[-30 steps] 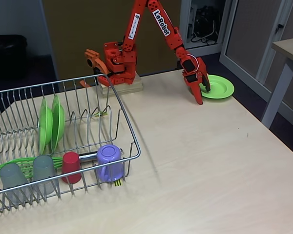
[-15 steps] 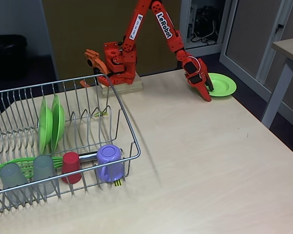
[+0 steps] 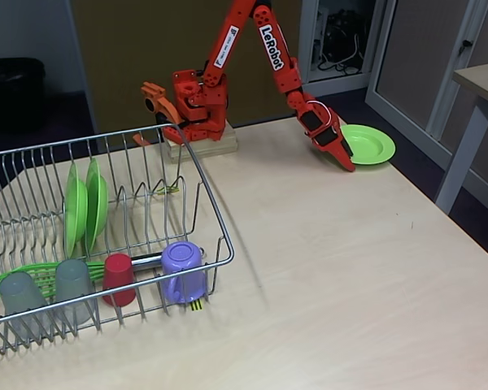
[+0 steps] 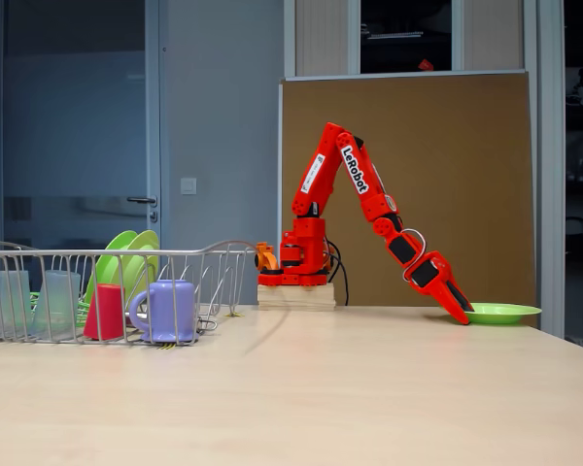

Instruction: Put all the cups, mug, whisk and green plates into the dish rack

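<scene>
Gripper (image 3: 346, 159) at the plate's (image 3: 372, 145) edge
We see its tip touching the near rim — whether the fingers grip, we cannot tell.

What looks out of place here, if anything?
Only one green plate lies flat on the table at the far right edge, outside the dish rack, with the hand at its rim. Nothing spilled or damaged.

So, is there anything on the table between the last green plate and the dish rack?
Nothing visible. The green plate lies at the table's far right corner in both fixed views, with the gripper at its near rim. The tabletop between it and the dish rack is bare; the arm's base stands behind that path.
</scene>
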Robot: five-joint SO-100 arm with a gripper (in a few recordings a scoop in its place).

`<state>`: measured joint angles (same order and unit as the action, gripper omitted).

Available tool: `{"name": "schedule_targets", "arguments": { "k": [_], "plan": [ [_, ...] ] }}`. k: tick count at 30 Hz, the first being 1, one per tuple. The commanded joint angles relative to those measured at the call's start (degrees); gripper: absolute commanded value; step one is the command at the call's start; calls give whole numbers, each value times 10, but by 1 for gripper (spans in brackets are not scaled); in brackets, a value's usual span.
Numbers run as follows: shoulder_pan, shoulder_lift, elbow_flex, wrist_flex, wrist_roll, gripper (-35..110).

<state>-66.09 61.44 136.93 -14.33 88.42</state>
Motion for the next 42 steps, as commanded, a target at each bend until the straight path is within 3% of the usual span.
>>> {"name": "schedule_targets", "arguments": {
  "k": [1,7,19,30,42],
  "plan": [
    [13,-48,33,4,22,0],
    [16,24,56,26,4,0],
    [103,466,54,385,-150,0],
    [156,624,-41,584,-271,0],
    [229,709,-107,686,-610,0]
  ]
}}
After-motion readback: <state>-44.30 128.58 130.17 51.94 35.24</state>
